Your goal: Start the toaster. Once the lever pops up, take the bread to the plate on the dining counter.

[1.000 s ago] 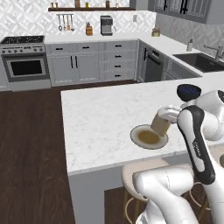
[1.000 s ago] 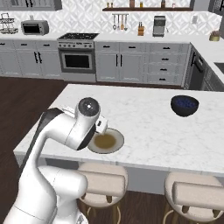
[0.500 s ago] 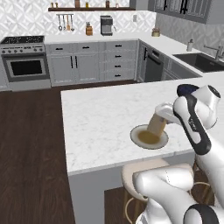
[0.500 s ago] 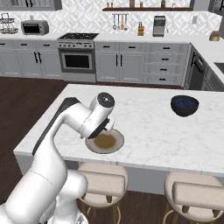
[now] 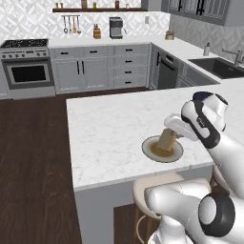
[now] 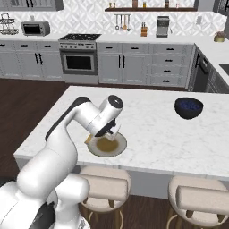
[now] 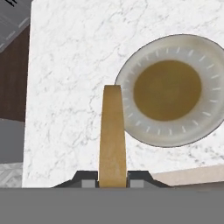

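Gripper (image 7: 112, 183) is clamped tight on the bread (image 7: 112, 135), a thin tan-brown slice seen edge-on in the hand view, smooth matte crust, rounded top corner, standing up between the two dark finger tips. In the left base view the slice (image 5: 167, 138) hangs tilted from the hand, its lower end seen against the brown centre of the plate (image 5: 150, 144); whether it touches the plate I cannot tell.

Plate sits just beyond and to one side of the gripped slice in the hand view: round, shallow, cream-beige rim (image 7: 131, 118) with small pale tick marks around it, darker brown-olive centre. Nothing lies flat in it.

Under the gripper is the dining counter (image 5: 105, 128), a white slab with faint grey marble veining, plain grey sides. From the right base view the gripper (image 6: 105, 134) is low over the plate (image 6: 117, 147), and a small dark blue bowl (image 6: 188, 108), glossy, round, stands well apart to the gripper's far side on the same top; small blue round things inside. Two round beige stools (image 6: 197, 201) with padded seats tuck below the counter edge nearest the robot.

No readable labels or writing anywhere.
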